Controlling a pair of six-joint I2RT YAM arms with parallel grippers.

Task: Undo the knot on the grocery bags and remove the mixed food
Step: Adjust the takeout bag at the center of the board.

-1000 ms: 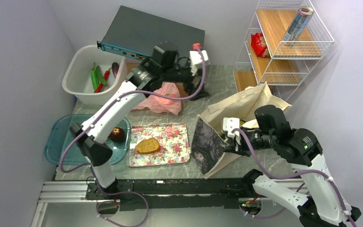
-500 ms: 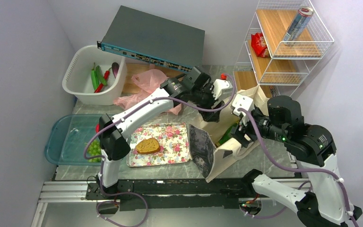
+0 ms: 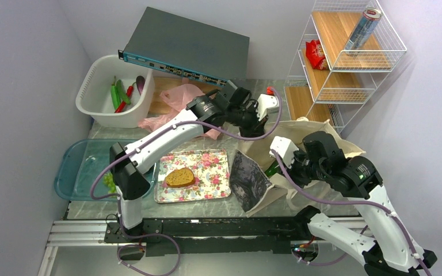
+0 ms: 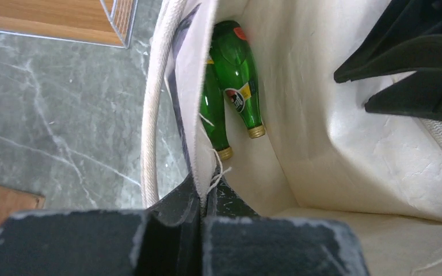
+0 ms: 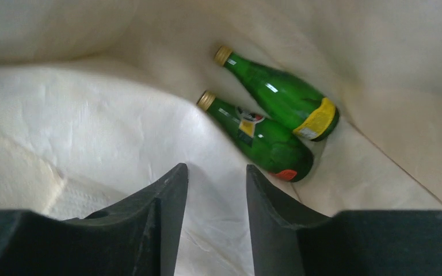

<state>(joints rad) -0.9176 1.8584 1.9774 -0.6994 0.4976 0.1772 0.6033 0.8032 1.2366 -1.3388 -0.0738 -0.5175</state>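
At the far rim of the tote (image 3: 260, 147), the left gripper (image 4: 200, 198) is clamped shut on the canvas edge; inside the tote the right gripper (image 5: 216, 190) hangs with its jaws apart and nothing between them, facing two green bottles (image 5: 260, 138) that lie side by side on the canvas, touching; behind the left arm the pink bag (image 3: 179, 96) lies crumpled on the table, its knot not discernible; bread (image 3: 179, 177) sits on the floral tray (image 3: 216, 164); grapes (image 3: 110, 183) rest on the blue tray (image 3: 77, 172); peppers (image 3: 117, 95) and an eggplant (image 3: 140, 84) lie in the white tub (image 3: 92, 106).
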